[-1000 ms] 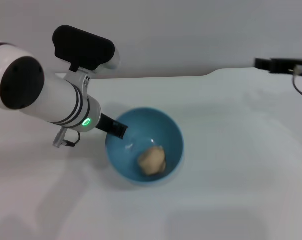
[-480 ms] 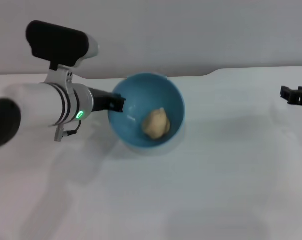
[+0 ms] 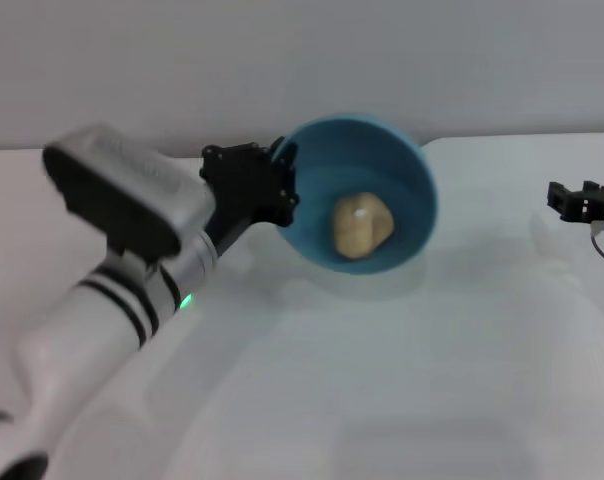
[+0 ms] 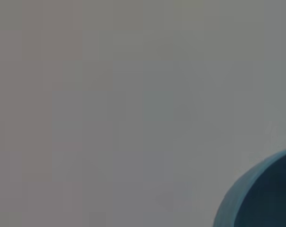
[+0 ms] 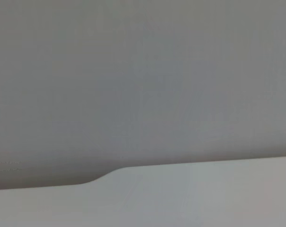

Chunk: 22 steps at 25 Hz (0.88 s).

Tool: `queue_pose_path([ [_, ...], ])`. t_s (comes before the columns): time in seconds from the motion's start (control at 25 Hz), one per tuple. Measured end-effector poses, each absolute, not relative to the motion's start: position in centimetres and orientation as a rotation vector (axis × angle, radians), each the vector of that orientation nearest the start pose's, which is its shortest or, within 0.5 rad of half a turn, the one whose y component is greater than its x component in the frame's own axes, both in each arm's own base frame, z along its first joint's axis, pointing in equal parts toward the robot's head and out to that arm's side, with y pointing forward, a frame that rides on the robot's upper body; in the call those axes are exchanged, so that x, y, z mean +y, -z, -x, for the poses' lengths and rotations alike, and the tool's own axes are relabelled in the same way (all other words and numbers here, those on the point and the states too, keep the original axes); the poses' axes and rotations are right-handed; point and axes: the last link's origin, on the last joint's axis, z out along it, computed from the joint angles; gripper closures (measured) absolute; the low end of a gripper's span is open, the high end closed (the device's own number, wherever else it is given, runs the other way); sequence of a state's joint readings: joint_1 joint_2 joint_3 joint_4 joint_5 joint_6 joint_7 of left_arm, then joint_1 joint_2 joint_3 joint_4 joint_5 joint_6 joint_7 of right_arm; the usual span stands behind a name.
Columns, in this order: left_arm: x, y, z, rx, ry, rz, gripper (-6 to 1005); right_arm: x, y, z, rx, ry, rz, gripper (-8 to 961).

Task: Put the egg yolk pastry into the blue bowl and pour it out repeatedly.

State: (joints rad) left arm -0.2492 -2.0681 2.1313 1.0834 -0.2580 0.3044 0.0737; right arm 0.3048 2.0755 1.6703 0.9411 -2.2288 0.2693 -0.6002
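Surroundings were sparse: a white table (image 3: pixel 382 380) under a plain grey wall (image 3: pixel 282 60), with nothing standing between the bowl and the far side of the table. From the head view, the left gripper (image 3: pixel 282 185) was clamped on the near-left rim of the blue bowl (image 3: pixel 407 175), holding it lifted off the table and tipped so its inside faced the camera. The egg yolk pastry (image 3: pixel 362 224) lay inside the bowl against its lower wall. The right gripper (image 3: pixel 577 200) sat well apart at the table's right edge, partly cut off, and whether its jaws were open or closed could not be told. The left wrist view caught only a slice of the bowl's rim in one corner against the wall; the pastry was out of its sight. The right wrist view showed just wall and table edge.
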Motion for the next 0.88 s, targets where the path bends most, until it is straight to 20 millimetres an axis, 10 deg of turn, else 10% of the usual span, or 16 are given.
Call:
queue_pose_path([
  [0.88, 31.9, 8.4, 19.3, -0.105, 0.8, 1.963, 998, 38.2, 0.4, -31.3, 1.085, -0.263, 1.77, 549],
])
